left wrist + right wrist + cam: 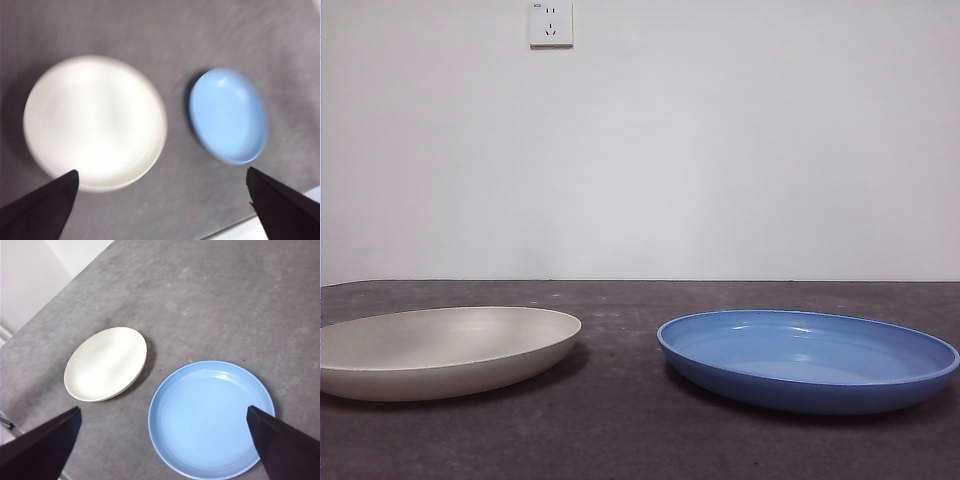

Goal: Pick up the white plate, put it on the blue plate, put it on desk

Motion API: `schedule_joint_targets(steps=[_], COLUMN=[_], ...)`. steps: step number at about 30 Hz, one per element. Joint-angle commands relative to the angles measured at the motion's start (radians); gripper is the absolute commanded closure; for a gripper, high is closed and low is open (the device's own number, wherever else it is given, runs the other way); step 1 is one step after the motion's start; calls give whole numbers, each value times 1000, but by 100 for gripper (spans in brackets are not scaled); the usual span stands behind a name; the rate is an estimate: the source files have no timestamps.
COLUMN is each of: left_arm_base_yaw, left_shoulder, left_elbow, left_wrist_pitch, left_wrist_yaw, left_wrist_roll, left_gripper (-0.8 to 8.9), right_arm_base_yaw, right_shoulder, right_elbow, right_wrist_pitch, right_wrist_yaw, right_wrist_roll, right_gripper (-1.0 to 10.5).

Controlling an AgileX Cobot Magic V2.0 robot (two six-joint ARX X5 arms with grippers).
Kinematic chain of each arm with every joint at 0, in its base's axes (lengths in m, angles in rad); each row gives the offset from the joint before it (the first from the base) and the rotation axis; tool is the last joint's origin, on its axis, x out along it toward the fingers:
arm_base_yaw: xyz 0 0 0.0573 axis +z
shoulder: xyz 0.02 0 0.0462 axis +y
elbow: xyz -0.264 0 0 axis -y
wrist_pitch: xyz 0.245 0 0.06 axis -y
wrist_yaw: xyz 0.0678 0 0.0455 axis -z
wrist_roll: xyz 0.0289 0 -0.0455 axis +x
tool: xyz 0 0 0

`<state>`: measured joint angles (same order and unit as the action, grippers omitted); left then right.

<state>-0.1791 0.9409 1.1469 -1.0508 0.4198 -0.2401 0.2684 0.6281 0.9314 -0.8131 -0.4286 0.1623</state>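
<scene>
Nothing of the task is showing as done yet. The table (640,440) is carrying both plates, lying side by side and apart: the white plate (440,350) on the left, the blue plate (810,358) on the right, neither one stacked. The left gripper (160,210) and the right gripper (162,450) are hanging high above, fingers spread wide, gripping nothing. Picking up, stacking and setting down are all remaining.

Dark grey desk (620,420) (mottled), white plate (440,350), blue plate (810,360) apart.
</scene>
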Motion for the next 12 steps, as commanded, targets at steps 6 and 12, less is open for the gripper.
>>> schedule_joint_targets(steps=[6, 12], left_arm_base_yaw=[80, 151], left_shoulder=[232, 385], left_elbow=[13, 13], left_wrist_pitch=[-22, 9], left_wrist_yaw=[23, 24], left_wrist_roll=[72, 100], left_gripper=[130, 134], right_arm_base_yaw=[4, 4], right_shoulder=[4, 4], right_elbow=[17, 17], right_wrist_pitch=[-19, -26], right_wrist_yaw=[-46, -51], right_wrist_roll=[17, 17], right_gripper=[325, 325])
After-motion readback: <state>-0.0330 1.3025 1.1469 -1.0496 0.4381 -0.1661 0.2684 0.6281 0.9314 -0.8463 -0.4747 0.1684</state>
